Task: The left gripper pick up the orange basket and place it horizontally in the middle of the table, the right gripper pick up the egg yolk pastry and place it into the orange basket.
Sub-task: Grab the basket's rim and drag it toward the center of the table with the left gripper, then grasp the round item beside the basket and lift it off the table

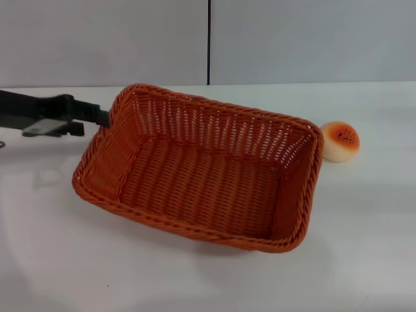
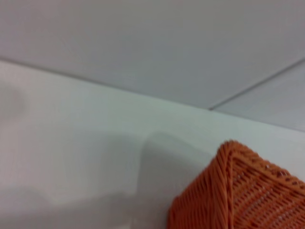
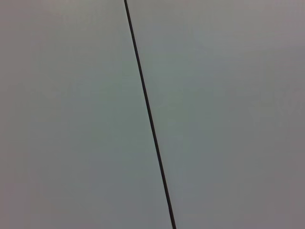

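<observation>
Pastry (image 1: 340, 141) — head view only — beside basket (image 1: 201, 172)

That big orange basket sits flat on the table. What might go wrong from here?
Two risks, both judgements. The left gripper meets the orange basket only at one rim corner, and the basket looks tilted, so it might twist or slip loose. The egg yolk pastry sits on the table right beside the basket's far end; swinging the basket could nudge it and set it rolling.

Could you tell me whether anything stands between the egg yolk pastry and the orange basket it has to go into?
Nothing visible does: the small round seeded egg yolk pastry sits on the white table just outside the woven orange basket, beside its right corner.
</observation>
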Available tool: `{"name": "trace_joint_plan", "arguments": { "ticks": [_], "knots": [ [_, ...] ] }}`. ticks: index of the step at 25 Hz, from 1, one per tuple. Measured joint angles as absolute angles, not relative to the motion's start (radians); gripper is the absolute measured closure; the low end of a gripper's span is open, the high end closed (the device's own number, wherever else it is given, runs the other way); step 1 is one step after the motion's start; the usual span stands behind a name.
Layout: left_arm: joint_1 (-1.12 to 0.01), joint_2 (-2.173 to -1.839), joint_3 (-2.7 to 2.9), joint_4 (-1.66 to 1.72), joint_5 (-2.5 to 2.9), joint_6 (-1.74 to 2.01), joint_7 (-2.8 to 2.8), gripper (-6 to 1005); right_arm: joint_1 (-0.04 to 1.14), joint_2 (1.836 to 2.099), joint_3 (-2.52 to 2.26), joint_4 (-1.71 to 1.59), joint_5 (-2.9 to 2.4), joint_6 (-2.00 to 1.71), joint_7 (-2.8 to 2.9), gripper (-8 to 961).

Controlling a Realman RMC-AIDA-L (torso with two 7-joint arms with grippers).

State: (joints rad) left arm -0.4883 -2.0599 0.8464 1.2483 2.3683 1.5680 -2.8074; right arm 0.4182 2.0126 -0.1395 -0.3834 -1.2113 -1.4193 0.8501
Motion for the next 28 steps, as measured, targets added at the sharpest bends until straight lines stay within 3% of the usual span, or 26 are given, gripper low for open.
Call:
{"name": "trace_joint_plan", "arguments": {
  "ticks": [10,17,23,28],
  "knots": [
    [-0.465,-2.061,0.672,1.254,2.251,1.459,-2.429,386,0.379,2.025,-0.236,-0.482,-1.259,-1.405,0.925,344],
    [-0.319,-2.063,0.658,1.092,1.702,1.331,-1.906,385,0.35,2.074,-0.302,-0.863,-1.687,-1.336,1.425,345],
    [-0.256,-2.066,0.664,0.945,1.446,1.335,-1.56,385,0.367,2.067,-0.346,-1.046,-1.969,-1.412,1.788,351],
    [-0.247,-2.061,0.658,0.732,1.335,1.359,-1.242,385,0.467,2.03,-0.375,-1.115,-2.329,-1.504,2.099,359]
  ]
}}
